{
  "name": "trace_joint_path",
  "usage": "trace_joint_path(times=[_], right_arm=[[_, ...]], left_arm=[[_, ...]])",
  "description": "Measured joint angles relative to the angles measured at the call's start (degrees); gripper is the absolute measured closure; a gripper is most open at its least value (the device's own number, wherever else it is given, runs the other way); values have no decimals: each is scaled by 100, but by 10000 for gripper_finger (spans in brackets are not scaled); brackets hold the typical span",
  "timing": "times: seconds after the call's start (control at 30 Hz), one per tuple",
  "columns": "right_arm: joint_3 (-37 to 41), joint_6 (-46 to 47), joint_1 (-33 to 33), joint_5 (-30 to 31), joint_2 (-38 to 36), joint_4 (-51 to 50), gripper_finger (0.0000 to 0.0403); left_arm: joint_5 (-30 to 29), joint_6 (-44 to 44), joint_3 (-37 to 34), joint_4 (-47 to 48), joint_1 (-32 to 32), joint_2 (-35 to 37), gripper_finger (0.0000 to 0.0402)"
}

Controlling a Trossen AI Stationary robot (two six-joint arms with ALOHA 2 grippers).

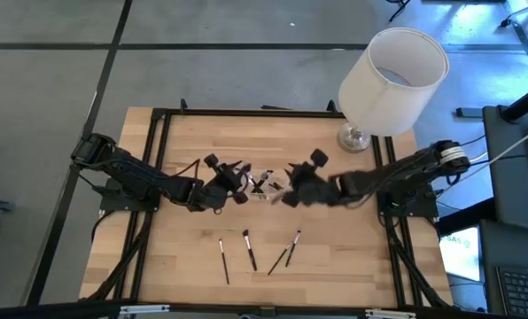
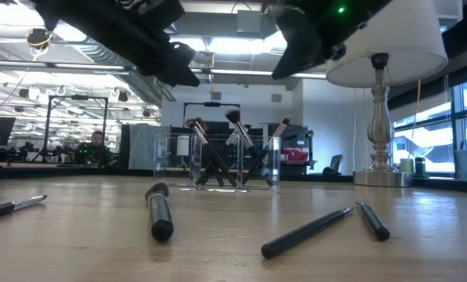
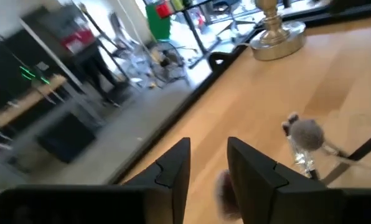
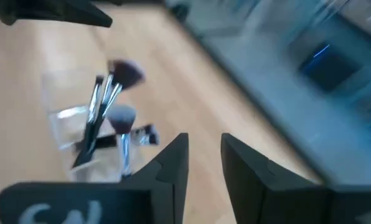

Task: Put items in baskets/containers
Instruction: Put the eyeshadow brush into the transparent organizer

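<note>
Brushes [image 2: 218, 153] stand in clear cup [image 2: 274, 168] (four outside)

The clear plastic holder [image 1: 266, 184] stands upright near the table's centre. Several makeup brushes [image 2: 235, 145] stand in it, leaning and crossing, bristle tips upward. Four more brushes lie flat on the wood nearer the front edge: one thin brush [image 1: 223, 260], one with a dark tuft [image 1: 249, 249], and two close side by side.
</note>
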State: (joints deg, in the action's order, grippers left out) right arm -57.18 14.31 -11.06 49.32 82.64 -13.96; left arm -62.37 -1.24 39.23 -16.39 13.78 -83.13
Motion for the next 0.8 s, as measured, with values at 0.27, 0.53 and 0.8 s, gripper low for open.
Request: trace_joint_path(times=[0.27, 0.53, 0.8], right_arm=[[-25, -335, 1160, -1322, -716, -477, 323], [73, -324, 1809, -1530, -1185, -1103, 324], [126, -288, 2014, -967, -1667, -1034, 324]], left_arm=[[1531, -1575, 2, 448, -531, 8, 283], [3426, -4267, 734, 3623, -580, 289, 283], [4467, -7115, 1049, 4326, 127, -196, 283]])
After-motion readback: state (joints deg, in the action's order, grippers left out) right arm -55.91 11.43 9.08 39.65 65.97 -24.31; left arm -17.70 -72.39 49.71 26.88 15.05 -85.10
